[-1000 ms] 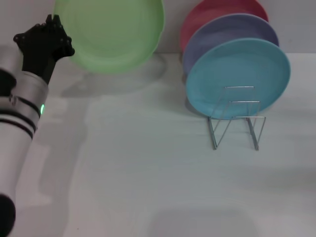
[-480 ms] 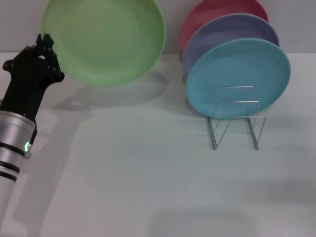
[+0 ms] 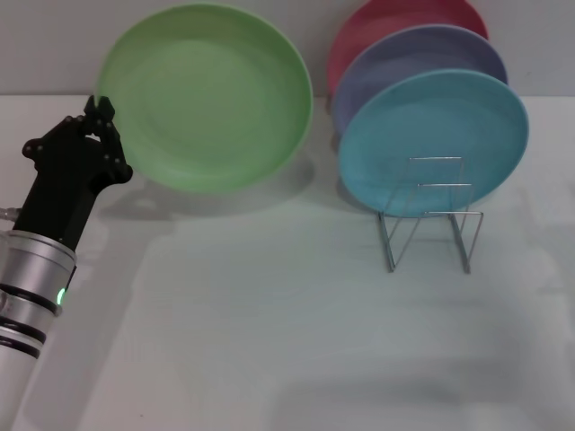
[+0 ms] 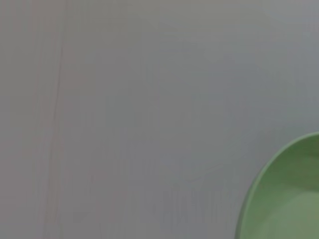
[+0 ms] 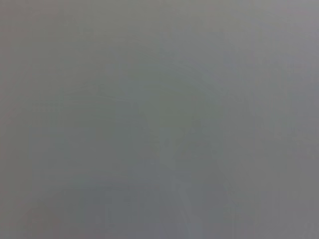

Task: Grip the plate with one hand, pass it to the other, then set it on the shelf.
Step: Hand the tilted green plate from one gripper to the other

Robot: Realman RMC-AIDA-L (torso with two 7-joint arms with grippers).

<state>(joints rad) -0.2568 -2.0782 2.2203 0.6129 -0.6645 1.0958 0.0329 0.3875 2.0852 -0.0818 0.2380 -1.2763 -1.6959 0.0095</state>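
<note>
Four plates (image 3: 208, 99); one wire shelf (image 3: 429, 214); one arm.

Plate (image 3: 211, 99): plain light green, no pattern; its rim also shows green in the left wrist view (image 4: 284, 194). Shelf (image 3: 429, 214): thin silver wire. Three plates behind the shelf: turquoise (image 3: 433, 139), lavender (image 3: 422, 56), pink-red (image 3: 395, 20), all unpatterned. Left pincer (image 3: 97, 121): black. Left arm (image 3: 31, 278): silver with black bands and a small green light. Desk (image 3: 287, 341): white. Wall (image 3: 54, 45): grey.
</note>
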